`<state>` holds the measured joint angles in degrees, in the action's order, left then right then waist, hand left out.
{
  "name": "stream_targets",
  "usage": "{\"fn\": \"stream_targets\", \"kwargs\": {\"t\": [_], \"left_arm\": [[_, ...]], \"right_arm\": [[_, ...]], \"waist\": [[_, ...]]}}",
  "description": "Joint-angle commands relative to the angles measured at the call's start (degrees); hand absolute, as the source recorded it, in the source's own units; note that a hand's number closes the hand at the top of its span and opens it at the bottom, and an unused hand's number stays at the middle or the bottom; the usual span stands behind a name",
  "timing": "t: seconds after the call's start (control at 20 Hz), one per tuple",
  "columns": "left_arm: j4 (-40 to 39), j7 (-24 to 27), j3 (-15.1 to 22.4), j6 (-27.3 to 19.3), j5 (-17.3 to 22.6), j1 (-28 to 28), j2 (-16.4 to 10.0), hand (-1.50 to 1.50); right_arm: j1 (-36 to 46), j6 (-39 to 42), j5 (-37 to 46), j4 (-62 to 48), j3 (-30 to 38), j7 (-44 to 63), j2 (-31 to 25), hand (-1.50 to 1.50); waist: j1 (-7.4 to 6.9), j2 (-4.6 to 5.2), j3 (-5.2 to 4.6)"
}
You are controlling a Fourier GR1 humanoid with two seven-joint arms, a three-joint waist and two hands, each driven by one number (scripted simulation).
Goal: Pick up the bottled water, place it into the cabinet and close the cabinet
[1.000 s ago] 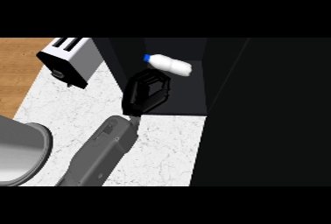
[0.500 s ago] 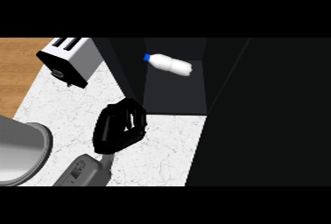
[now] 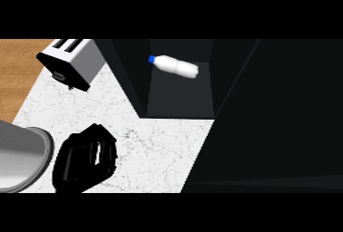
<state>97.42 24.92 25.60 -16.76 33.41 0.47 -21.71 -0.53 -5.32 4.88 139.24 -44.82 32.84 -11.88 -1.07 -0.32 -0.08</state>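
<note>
The bottled water (image 3: pixel 175 66), white with a blue cap, lies on its side inside the dark cabinet (image 3: pixel 181 97), toward its back. The cabinet stands open, and its black door (image 3: pixel 275 118) fills the right side of the view. My left hand (image 3: pixel 84 159) is over the white marble counter (image 3: pixel 154 145), well below and left of the cabinet opening. Its fingers are relaxed and hold nothing. My right hand does not show.
A white toaster (image 3: pixel 70 61) stands at the counter's upper left, close to the cabinet's left wall. A large grey round pot (image 3: pixel 20 156) sits at the left edge, right beside my hand. Wooden floor (image 3: pixel 20 68) shows beyond the counter's edge.
My left hand has pulled back from the cabinet opening, down and to the left across the counter. The bottle stays lying in the cabinet.
</note>
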Motion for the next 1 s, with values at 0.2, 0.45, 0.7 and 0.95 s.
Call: {"fn": "stream_targets", "kwargs": {"t": [0.2,0.45,0.7,0.95], "left_arm": [[4.63,3.3,-5.67,4.83,2.9,8.64,-4.11,1.5],[5.22,4.93,-6.15,7.52,3.39,12.45,-5.17,1.5],[6.03,6.47,-7.79,11.16,4.17,16.44,-7.42,1.5],[3.64,6.51,-11.92,14.76,6.81,16.31,-9.54,1.5]], "right_arm": [[15.94,-4.43,6.23,-8.91,-11.53,7.38,11.57,1.5],[25.0,-9.42,10.25,-12.82,-9.09,5.72,11.4,1.5],[30.38,-13.58,8.88,-17.84,-2.76,7.46,11.29,1.5],[34.43,-18.22,3.2,-22.49,2.92,9.0,11.32,1.5]], "waist": [[-0.38,0.09,-0.08],[-1.19,0.11,-0.17],[-2.13,0.39,-0.17],[-2.4,0.8,-0.16]]}}
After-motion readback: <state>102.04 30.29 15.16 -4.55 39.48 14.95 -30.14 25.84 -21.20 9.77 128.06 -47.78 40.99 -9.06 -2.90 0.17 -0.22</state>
